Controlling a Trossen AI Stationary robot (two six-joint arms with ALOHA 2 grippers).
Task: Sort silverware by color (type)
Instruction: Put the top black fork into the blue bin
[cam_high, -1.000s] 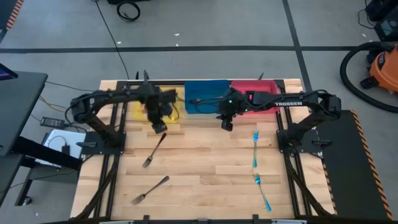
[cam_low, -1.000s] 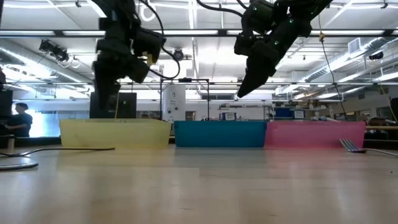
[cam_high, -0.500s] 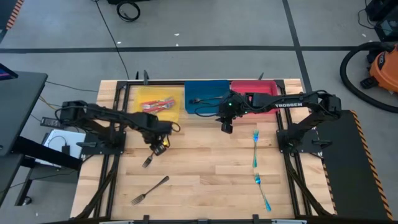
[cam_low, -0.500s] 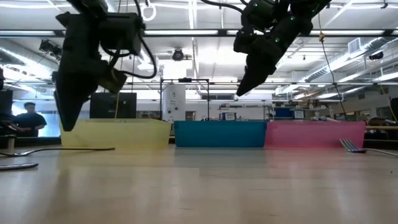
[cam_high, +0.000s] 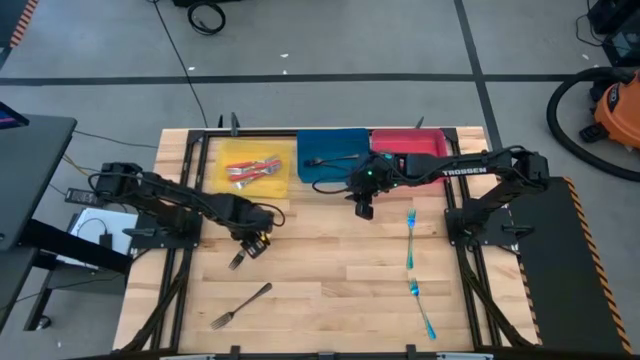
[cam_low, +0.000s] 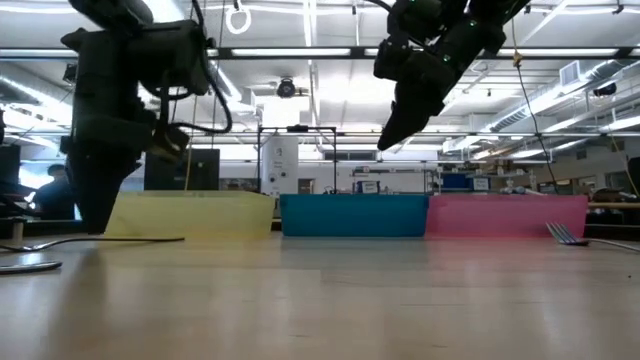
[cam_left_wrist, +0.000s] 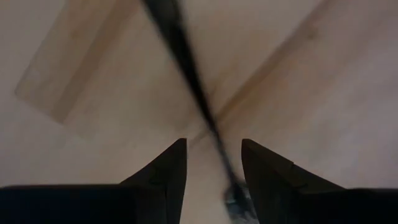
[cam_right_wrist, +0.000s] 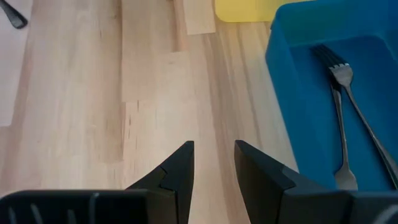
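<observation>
Down from the yellow bin (cam_high: 258, 170), the left gripper (cam_high: 251, 243) now straddles the grey fork (cam_left_wrist: 193, 99) with fingers spread; light, stiff and slippery, it seems best pinched mid-handle, while the right gripper (cam_high: 364, 209) hovers open.

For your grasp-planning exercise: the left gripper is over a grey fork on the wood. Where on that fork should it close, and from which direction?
Grip the grey fork on its slim straight handle, coming straight down. It lies flat, and the left gripper has its open fingers either side of the handle, so closing across it there should pinch it cleanly.
</observation>
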